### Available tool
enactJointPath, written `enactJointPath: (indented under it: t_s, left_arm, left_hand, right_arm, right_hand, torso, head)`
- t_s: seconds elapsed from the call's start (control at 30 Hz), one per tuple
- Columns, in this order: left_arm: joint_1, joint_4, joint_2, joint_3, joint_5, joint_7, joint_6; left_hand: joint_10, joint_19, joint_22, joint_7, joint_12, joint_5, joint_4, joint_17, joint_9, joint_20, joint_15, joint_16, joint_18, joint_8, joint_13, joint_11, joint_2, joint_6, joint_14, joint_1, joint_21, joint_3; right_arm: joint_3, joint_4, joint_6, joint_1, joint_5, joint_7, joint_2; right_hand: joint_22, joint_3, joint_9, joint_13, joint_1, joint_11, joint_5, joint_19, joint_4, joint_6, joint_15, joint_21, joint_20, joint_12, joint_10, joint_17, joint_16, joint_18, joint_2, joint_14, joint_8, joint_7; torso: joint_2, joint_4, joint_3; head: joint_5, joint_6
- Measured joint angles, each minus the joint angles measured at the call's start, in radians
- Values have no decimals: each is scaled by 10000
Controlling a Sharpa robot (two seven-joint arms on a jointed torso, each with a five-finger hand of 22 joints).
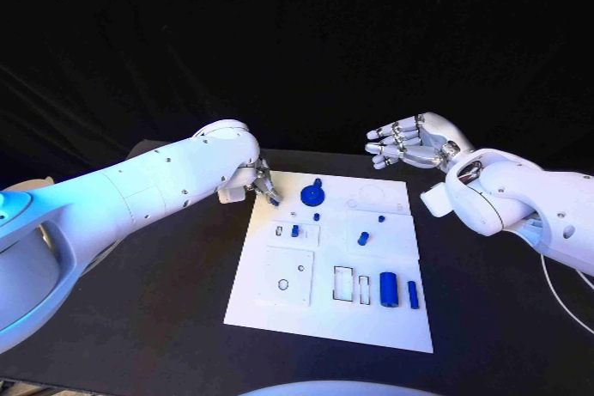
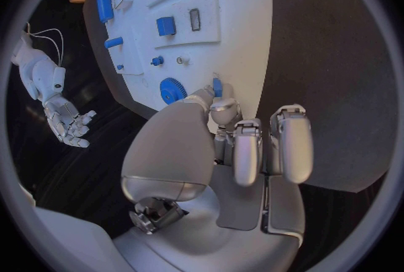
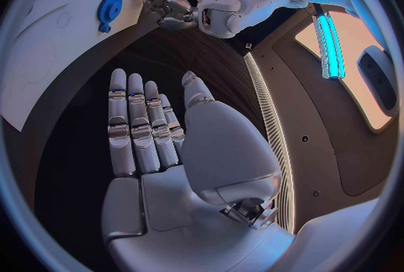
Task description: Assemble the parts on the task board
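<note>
The white task board (image 1: 324, 317) lies in the middle of the black table. My left hand (image 1: 259, 185) is at its far left corner and pinches a small blue peg (image 2: 217, 87) between thumb and a finger, just above the board's edge (image 2: 246, 50). A blue gear (image 1: 313, 193) sits on the board right beside that hand, also seen as the gear (image 2: 172, 91). My right hand (image 1: 409, 143) hovers off the board's far right corner, fingers straight and apart from the thumb, holding nothing (image 3: 143, 130).
Other blue parts lie on the board: a thick cylinder (image 1: 389, 289) and a thin bar (image 1: 412, 295) near the front right, a short peg (image 1: 363, 238) in the middle, a small block (image 2: 165, 25). Bare black table (image 1: 495, 327) surrounds the board.
</note>
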Motion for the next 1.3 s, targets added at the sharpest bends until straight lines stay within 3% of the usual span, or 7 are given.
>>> enactJointPath:
  t_s: [0.03, 0.17, 0.33, 0.5, 0.83, 1.1, 1.3]
  left_arm:
    - [-4, -18, 0, -4, 28, 4, -3]
    - [-7, -72, -1, -12, 148, 18, -4]
    - [-7, -58, -51, -51, 275, 90, -57]
    - [-1, 249, -396, -201, 419, 407, -376]
    - [-8, 2074, -1523, -306, 708, 1231, -1509]
    - [-329, 3817, -2456, -340, 825, 1505, -2474]
    - [-550, 4321, -2718, -342, 769, 1483, -2759]
  left_hand:
    - [0, 0, 0, 0, 0, 36, 146, 0, 0, 0, 20, 0, 0, 83, -32, 0, -174, 0, -20, -153, -37, 325]
    - [-1, -14, 0, 2, 0, 42, -69, 0, 80, 63, 75, 0, 2, 266, -107, 1, -723, 1, 1, -703, -40, 1668]
    - [35, -14, 0, 38, 0, 106, -134, 0, 137, 62, 75, 0, 1, 406, -134, 36, -944, -32, 1, -924, -90, 2055]
    - [179, -14, -1, 40, 66, 471, -362, 0, 207, 62, 75, 0, 2, 543, -56, -35, -1191, -30, 1, -1172, -69, 2341]
    - [431, -17, -1, -17, 244, 915, -692, -1, 218, 59, 75, 0, 1, 656, 102, -73, -1430, 174, 1, -1411, 262, 2552]
    - [581, -18, 8, -17, 292, 1549, -816, 7, 129, 58, 75, 0, 1, 626, 181, -82, -1566, 386, 1, -1540, 356, 2539]
    - [590, -18, 7, -16, 293, 1590, -817, 6, 109, 57, 75, 0, 0, 609, 198, -90, -1628, 419, 1, -1528, 354, 2540]
  right_arm:
    - [0, 0, 13, 0, 0, -5, 0]
    - [0, 0, 65, 0, -2, -27, 1]
    - [-1, 2, 110, 0, -4, -51, -2]
    - [-6, 2, 143, 0, -4, -72, -9]
    - [-48, -76, 156, 0, 7, -81, -17]
    - [-75, -115, 157, -49, 14, -63, -31]
    - [-77, 20, 156, -83, 14, -53, -51]
  right_hand:
    - [0, 0, 0, 0, 0, 0, 0, 0, 0, 0, 0, 0, 0, 0, 0, 0, 0, 0, 0, 0, 0, 0]
    - [0, 0, 0, 0, 0, 0, 0, 0, 0, 0, 0, 0, 0, 0, 0, 0, 0, 0, 0, 0, 0, 0]
    - [0, 0, 0, 1, 0, 0, 0, 0, 0, 0, 0, 0, 0, 0, 0, 0, 0, 0, 0, 0, 0, 0]
    - [0, 0, 0, 1, 0, 0, 0, 0, 1, 0, 0, -61, 0, 1, 0, -14, 0, 0, 0, 0, 0, 0]
    - [0, 28, 0, 2, 0, 36, 40, 0, -28, 0, 0, -61, 0, -40, -36, -70, 0, 0, 0, 0, 0, 0]
    - [0, 28, 0, 2, 0, 36, 40, 0, -28, 0, 0, -105, 0, -40, -36, -85, 0, 0, 0, 0, 0, 0]
    - [0, 55, 0, 3, -1, 36, 97, 0, -55, -33, 0, -144, 0, -76, -36, -130, 0, 0, 0, -73, 0, 33]
  torso:
    - [1, 0, -1]
    - [0, 0, 6]
    - [-8, 0, 8]
    - [-16, -3, 25]
    - [-29, 10, 55]
    - [-30, 13, 43]
    - [-30, 20, 43]
  head:
    - [1, 0]
    - [14, -5]
    - [38, -1]
    - [68, 35]
    - [96, 39]
    - [106, 31]
    - [143, 21]
